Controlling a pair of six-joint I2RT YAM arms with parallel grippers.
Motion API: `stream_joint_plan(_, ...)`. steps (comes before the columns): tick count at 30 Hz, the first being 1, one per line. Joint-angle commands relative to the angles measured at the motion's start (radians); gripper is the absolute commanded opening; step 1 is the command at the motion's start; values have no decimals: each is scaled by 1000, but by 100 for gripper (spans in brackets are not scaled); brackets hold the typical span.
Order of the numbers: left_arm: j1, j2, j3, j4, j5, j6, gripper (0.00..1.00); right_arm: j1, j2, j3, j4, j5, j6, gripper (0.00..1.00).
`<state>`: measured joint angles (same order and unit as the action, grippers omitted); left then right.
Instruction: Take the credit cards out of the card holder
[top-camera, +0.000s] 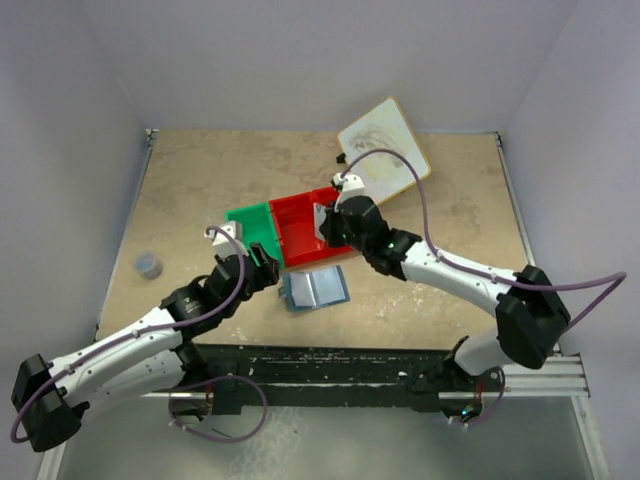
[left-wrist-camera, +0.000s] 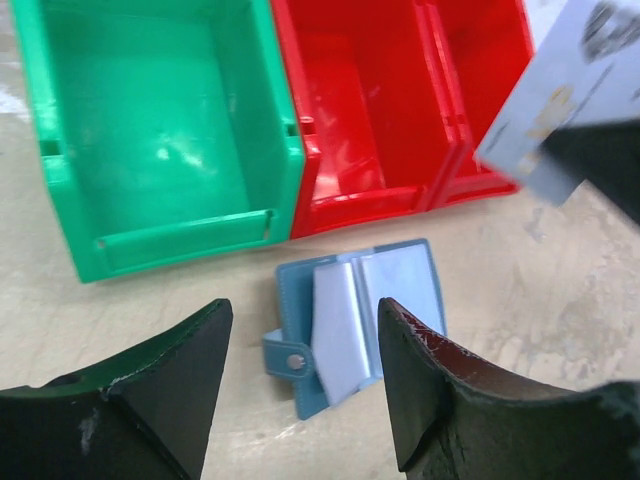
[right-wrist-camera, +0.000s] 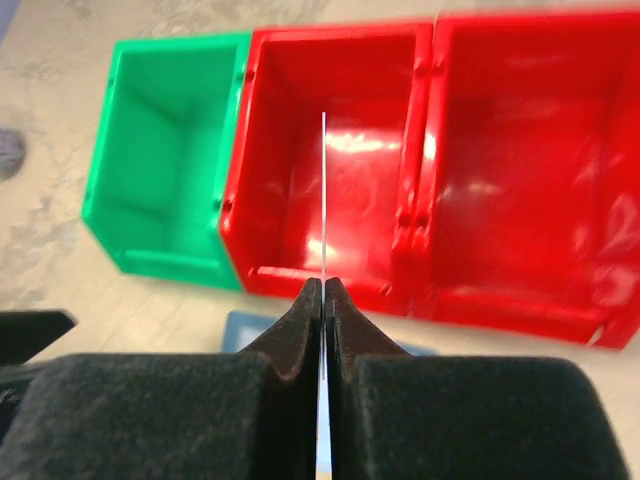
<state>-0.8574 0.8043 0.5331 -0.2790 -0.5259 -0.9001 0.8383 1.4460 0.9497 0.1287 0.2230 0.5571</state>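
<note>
**My tally, kind by kind**

I count one green bin (top-camera: 254, 226); two red bins (left-wrist-camera: 360, 110), side by side; one blue card holder (left-wrist-camera: 340, 320); one credit card (left-wrist-camera: 545, 110) in view; one white wood-rimmed board (top-camera: 385, 145); one small round grey thing (top-camera: 148, 264).

The bench (top-camera: 200, 190) has a matt, mottled beige top that looks like stone. The green bin (left-wrist-camera: 150, 120) and the two red bins (left-wrist-camera: 370, 110) are smooth moulded plastic, glossy, with bright highlights inside. The card holder (left-wrist-camera: 355, 320) looks like matt blue leather or imitation leather. Its pale inner panels are smoother, with a slight sheen, and its tab carries a small metal-looking snap (left-wrist-camera: 296, 360). The credit card (left-wrist-camera: 550, 110) is thin, smooth and grey-white. The left claw (left-wrist-camera: 302, 335) has dark matt fingers, scuffed at the edges. The right claw (right-wrist-camera: 323, 290) is matt black and faintly grainy. The far board (top-camera: 385, 150) has a smooth white face and a wood rim.
</note>
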Motion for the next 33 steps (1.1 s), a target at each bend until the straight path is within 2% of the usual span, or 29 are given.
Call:
stream_joint_plan(1,6,-50,26,-102,-118,-44,59,-45,67,151,-103,-74,-396,0)
stream_joint_plan(10,6,-140,71,-295,-282,-79,59,-50,280,423,-264,-140,-775,0)
stream_joint_plan(15,6,-181,103,-344,-330,-72,59,-51,323,431,-183,-175,-1072,0)
stream_joint_plan(20,6,-213,110,-374,-356,-83,59,-56,408,531,-266,-297,-1294,0)
stream_joint_plan(23,7,-239,108,-402,-370,-110,59,-56,438,583,-285,-300,-1412,0)
stream_joint_plan(25,6,-250,102,-414,-382,-132,59,-56,461,581,-273,-308,-1461,0)
stream_joint_plan(28,6,-239,94,-408,-381,-141,59,-57,514,615,-315,-231,-1498,0)
stream_joint_plan(33,6,-162,100,-429,-377,-180,61,-57,549,594,-311,-252,-1521,0)
